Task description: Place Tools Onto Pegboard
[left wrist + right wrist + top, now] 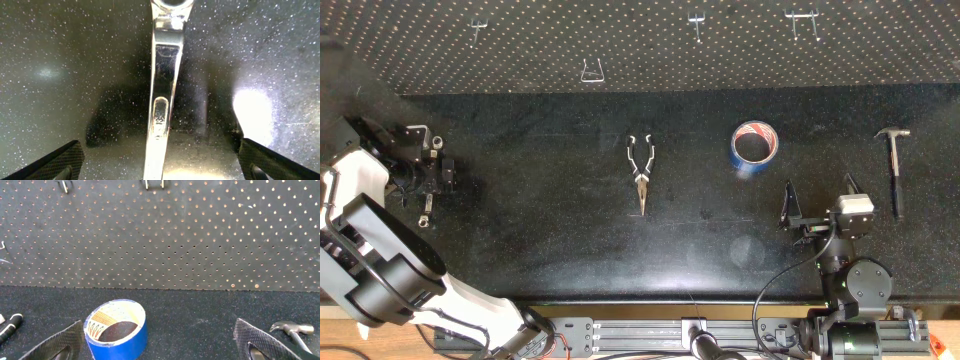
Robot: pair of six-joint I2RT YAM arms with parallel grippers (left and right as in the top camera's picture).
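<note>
A shiny steel wrench point(162, 100) lies flat on the black speckled table, its shaft running between the fingers of my open left gripper point(160, 167), which hovers close above it. From above, the left gripper point(432, 165) sits at the far left with the wrench's point(425, 208) end poking out nearer the front edge. My right gripper point(818, 197) rests low at the front right, open and empty, facing the pegboard point(160, 240). Ahead of it stands a blue tape roll point(116, 330), with a hammer point(292, 328) off to one side.
Needle-nose pliers point(640, 166) lie mid-table, the tape roll point(755, 146) right of them, and the hammer point(894, 170) at the far right. The pegboard point(650, 45) along the back carries several wire hooks, among them one point(592, 72) low down and one point(802, 20) at the upper right.
</note>
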